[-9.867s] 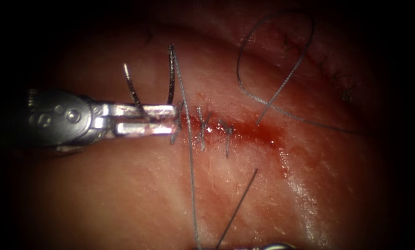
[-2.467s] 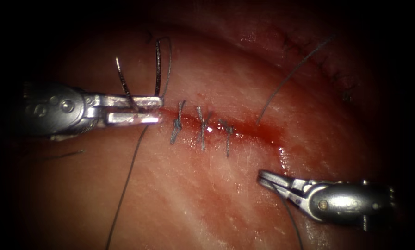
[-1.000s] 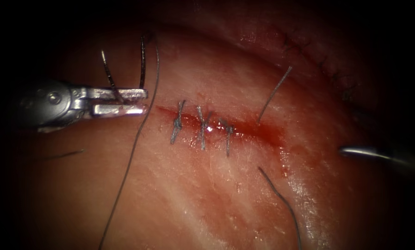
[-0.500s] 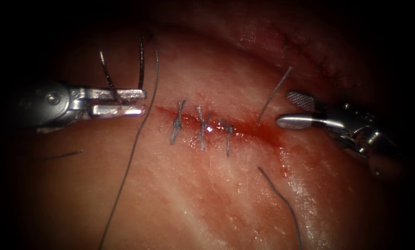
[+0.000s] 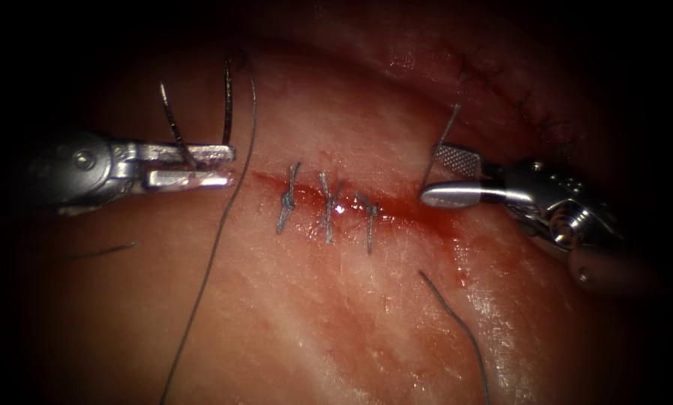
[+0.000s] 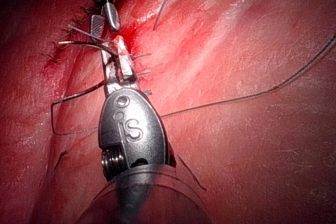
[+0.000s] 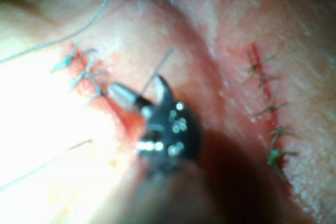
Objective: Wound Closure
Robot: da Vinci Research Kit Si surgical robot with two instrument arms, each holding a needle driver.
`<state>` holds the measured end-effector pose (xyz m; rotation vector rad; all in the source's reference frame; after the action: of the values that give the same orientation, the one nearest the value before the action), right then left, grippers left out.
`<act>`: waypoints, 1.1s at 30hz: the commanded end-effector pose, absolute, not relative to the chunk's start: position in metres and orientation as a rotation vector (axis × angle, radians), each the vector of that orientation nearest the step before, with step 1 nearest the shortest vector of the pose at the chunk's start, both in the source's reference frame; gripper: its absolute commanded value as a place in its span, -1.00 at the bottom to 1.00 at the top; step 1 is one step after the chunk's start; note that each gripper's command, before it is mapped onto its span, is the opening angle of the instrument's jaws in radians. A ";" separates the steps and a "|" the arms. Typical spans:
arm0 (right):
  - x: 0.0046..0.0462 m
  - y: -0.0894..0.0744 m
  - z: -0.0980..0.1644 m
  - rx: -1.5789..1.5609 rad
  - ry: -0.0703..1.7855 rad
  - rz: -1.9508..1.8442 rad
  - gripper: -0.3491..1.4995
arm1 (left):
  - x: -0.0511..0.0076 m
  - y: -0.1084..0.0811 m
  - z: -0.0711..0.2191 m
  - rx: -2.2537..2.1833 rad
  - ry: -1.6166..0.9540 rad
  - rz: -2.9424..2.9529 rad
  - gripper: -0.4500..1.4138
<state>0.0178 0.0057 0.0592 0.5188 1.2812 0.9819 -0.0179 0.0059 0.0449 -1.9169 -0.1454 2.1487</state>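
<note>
My left tool point(image 5: 227, 166) is shut on the curved needle point(image 5: 172, 124) near the middle of its curve. It holds the needle clear of the tissue point(image 5: 313, 300), just left of the cut point(image 5: 411, 210), with both needle ends pointing up. The long thread point(image 5: 216, 247) trails from the needle toward the near edge. Three stitches point(image 5: 327, 206) cross the cut. My right tool point(image 5: 430, 176) stands open at the cut's right end, one jaw on each side of a short upright thread tail point(image 5: 449, 120). The same grip on the needle point(image 6: 79, 44) shows at the left tool point(image 6: 118, 45). The right tool point(image 7: 140, 92) shows with the tail point(image 7: 161, 62).
A loose cut end of thread point(image 5: 456, 322) lies on the tissue below the cut's right end, and another point(image 5: 103, 251) lies under the left tool. Red fluid point(image 5: 434, 221) pools at the cut's right end. An older stitched line point(image 7: 268, 114) runs further right.
The right tool has come in from the right to the upright thread tail, its jaws narrowing a little around it. The left tool with the needle has hardly moved.
</note>
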 end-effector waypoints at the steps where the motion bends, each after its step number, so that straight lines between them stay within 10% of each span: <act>1: 0.0186 0.006 0.060 0.513 1.289 0.984 0.14 | -0.0183 0.005 0.046 -1.916 -0.149 2.147 -1.00; 10: 0.0186 0.006 0.061 0.500 1.315 0.989 -0.02 | -0.0184 0.005 0.046 -1.914 -0.150 2.150 -1.00; 12: 0.0186 0.006 0.060 0.504 1.317 0.986 -0.24 | -0.0184 0.005 0.046 -1.914 -0.150 2.151 -1.00; 14: 0.0187 0.006 0.060 0.551 1.333 0.948 -1.00 | -0.0184 0.005 0.046 -1.914 -0.150 2.151 -1.00; 33: 0.0170 0.009 0.058 0.428 1.379 0.940 -1.00 | -0.0182 0.005 0.046 -1.917 -0.156 2.152 -1.00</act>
<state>0.0163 0.0094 0.0570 0.4245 1.3777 0.9418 -0.0178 0.0058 0.0451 -1.9164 -0.1515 2.1553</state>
